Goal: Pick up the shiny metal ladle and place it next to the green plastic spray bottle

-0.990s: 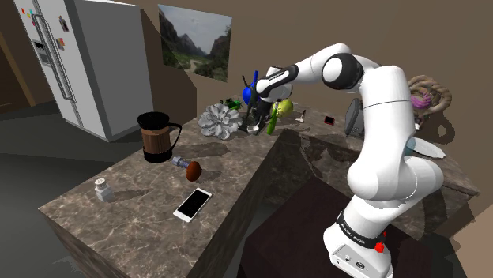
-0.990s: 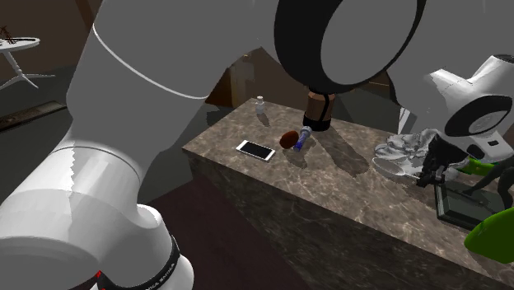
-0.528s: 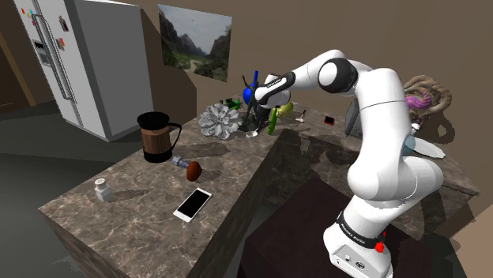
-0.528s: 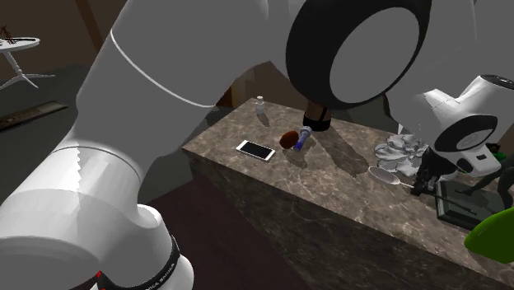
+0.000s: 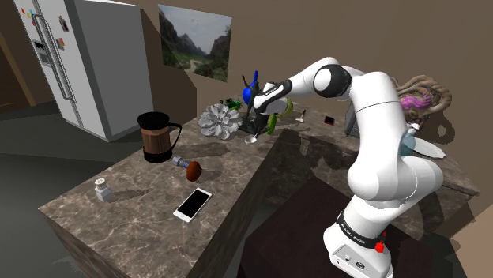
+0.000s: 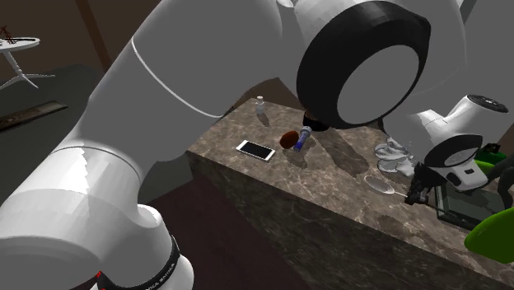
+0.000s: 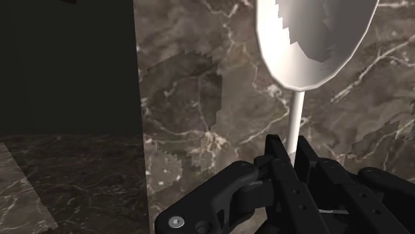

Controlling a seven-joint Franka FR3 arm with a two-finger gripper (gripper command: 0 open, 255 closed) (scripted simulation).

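One L-shaped marble worktop [image 5: 118,207] fills the shoulder view, its inner edge dropping to a dark floor beside the stand. The pincer [image 5: 257,125] hangs near that inner edge, at the bend of the L, with the ladle [image 5: 251,137] below it, low over the marble. The green bottle [image 5: 273,122] stands just beside it on the stand's side, and a silver ornament [image 5: 219,121] is near on the other. Towards the view's lower left a jug [image 5: 158,136], a brown lump [image 5: 194,170], a phone [image 5: 193,204] and a shaker [image 5: 101,189] stand well apart, with bare marble between them. Coloured stickers on the fridge [image 5: 75,59] and lettering on the arm's base are too small to read.

From the second exterior view, the worktop's long front edge [image 6: 272,185] runs down to the right. The pincer [image 6: 414,195] is close to that edge, just beside a dark box [image 6: 458,206]. The ladle's pale bowl [image 6: 375,183] points towards open marble, with the phone [image 6: 256,150] well apart.

Seen from the wrist, the pincer [image 7: 287,149] is closed narrow on the ladle's thin white handle [image 7: 294,123]. The bowl [image 7: 312,40] is smooth, whitish grey and oval, with a darker hollow. Its shadow [image 7: 189,86] lies apart from it on the marble. The worktop's straight edge [image 7: 137,100] runs just beyond that shadow, with a dark drop past it.
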